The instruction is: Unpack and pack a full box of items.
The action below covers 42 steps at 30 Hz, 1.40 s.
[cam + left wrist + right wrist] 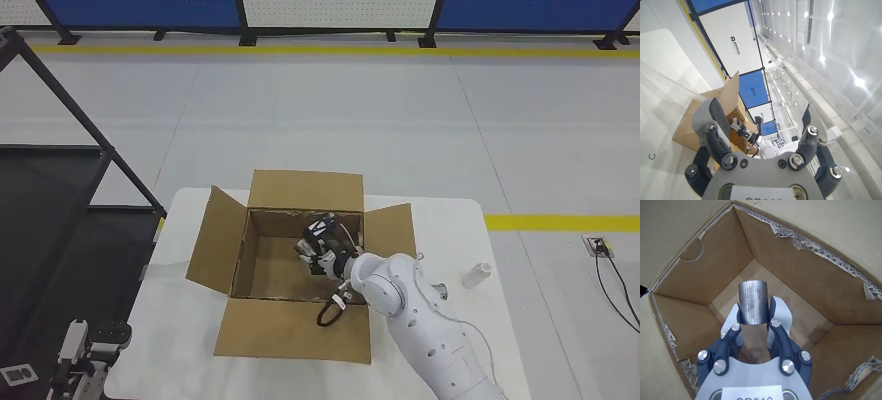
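On the white table (440, 225), inside the open cardboard box (305, 190), a metal cylinder (752, 294) is clamped by the right gripper (754, 309); the left gripper (762, 106) is held spread apart.

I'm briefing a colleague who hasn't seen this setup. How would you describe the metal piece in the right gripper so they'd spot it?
Find the open cardboard box on the white table. Inside it, the right gripper is shut on a short metal cylinder. It is grey, scuffed and round-sided, unlike the small pale bottle out on the table beside the box.
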Motion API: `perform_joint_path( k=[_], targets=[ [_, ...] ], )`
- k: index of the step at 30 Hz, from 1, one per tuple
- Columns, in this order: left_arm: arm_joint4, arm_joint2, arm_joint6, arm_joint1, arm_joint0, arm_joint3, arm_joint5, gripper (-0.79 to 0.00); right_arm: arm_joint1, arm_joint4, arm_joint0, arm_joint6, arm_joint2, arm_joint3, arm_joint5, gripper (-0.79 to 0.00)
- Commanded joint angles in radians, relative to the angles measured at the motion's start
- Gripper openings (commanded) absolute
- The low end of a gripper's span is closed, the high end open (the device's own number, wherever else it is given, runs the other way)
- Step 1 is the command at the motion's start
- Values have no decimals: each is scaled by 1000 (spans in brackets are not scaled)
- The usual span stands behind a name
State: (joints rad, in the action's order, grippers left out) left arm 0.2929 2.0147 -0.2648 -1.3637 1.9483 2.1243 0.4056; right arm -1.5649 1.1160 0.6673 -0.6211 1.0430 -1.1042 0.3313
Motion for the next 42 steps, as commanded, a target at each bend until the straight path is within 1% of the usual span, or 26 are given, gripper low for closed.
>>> perform_joint_path(
  k=[1, 5, 8, 14, 16, 19, 22, 24, 26, 29, 34, 39, 42],
  targets=[
    [6, 3, -2, -1, 6, -2, 4, 0, 1, -1, 2, 3, -2, -15, 1, -785],
    [13, 6, -7, -2, 14, -2, 9, 0, 17, -16, 48, 44, 54, -105, 9, -785],
    [11, 6, -22, -1, 18, 1, 12, 0, 42, -35, 144, 77, 143, -250, 34, -785],
    [-15, -17, -66, 0, 17, 12, 12, 0, 94, -96, 461, 114, 380, -642, 101, -785],
    [-27, -30, -79, 1, 15, 16, 12, 0, 106, -116, 567, 140, 464, -746, 101, -785],
    [-49, -51, -97, 2, 12, 22, 10, 0, 117, -140, 708, 193, 565, -857, 79, -785],
    [-70, -70, -111, 3, 8, 28, 8, 0, 123, -169, 820, 232, 653, -920, 51, -785],
    [-83, -82, -114, 3, 5, 31, 5, 0, 126, -190, 875, 246, 699, -937, 24, -785],
    [-95, -93, -115, 3, 2, 34, 3, 0, 130, -224, 913, 233, 733, -931, 21, -785],
    [-111, -106, -115, 4, -1, 37, -1, 0, 137, -255, 932, 183, 770, -888, 4, -785],
    [-133, -119, -107, 5, -7, 38, -9, 0, 147, -271, 895, 107, 784, -770, -55, -785],
    [-151, -129, -99, 6, -14, 40, -19, 0, 160, -246, 807, 8, 780, -633, -118, -785],
    [-158, -133, -95, 7, -18, 43, -23, 0, 167, -231, 767, -38, 773, -577, -133, -785]
  ],
)
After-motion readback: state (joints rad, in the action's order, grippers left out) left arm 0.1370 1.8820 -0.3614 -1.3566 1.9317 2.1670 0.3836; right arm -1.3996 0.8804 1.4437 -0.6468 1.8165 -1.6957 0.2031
